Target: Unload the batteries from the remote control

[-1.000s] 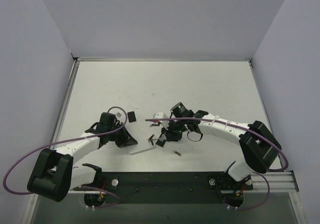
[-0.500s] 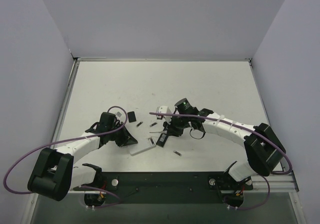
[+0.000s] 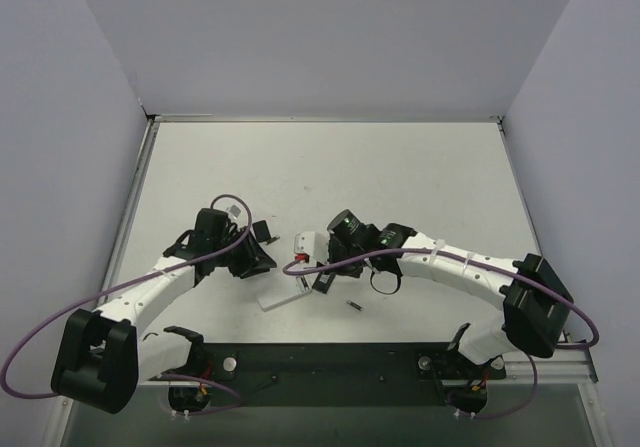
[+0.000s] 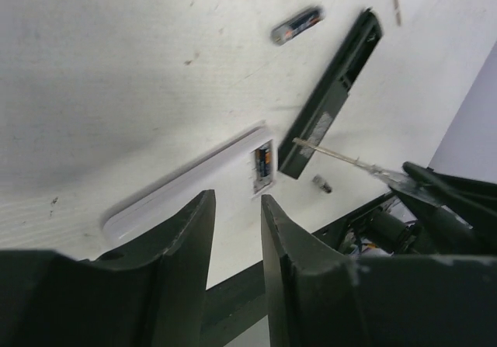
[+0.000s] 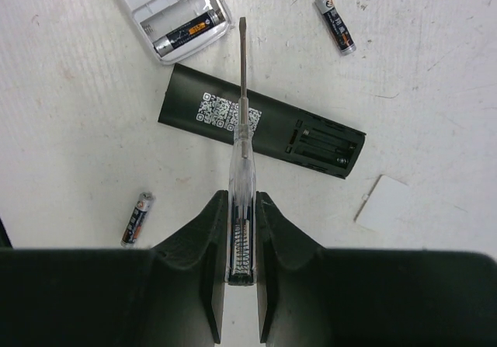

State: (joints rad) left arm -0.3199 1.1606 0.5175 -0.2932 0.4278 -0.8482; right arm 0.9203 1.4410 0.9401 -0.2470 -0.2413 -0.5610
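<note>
The black remote control (image 5: 260,132) lies back up, its battery bay (image 5: 322,147) open and empty; it also shows in the top view (image 3: 325,281) and the left wrist view (image 4: 330,95). Loose batteries lie beside it (image 5: 335,13) (image 5: 137,218) (image 4: 297,26), one near the front edge (image 3: 354,307). My right gripper (image 5: 241,199) is shut on a clear-handled screwdriver (image 5: 241,130) whose tip hangs just past the remote. My left gripper (image 4: 237,207) is open and empty, to the left of the remote (image 3: 262,260).
A whitish flat block (image 5: 175,9) lies left of the remote with one battery in its open bay (image 4: 262,163). A small white cover (image 5: 386,203) lies right of the remote. A small dark square piece (image 3: 263,231) lies by the left gripper. The black base rail (image 3: 330,362) runs along the near edge.
My right arm has risen a little with the screwdriver, now over the remote. My left gripper has shifted a little farther from the near edge.
</note>
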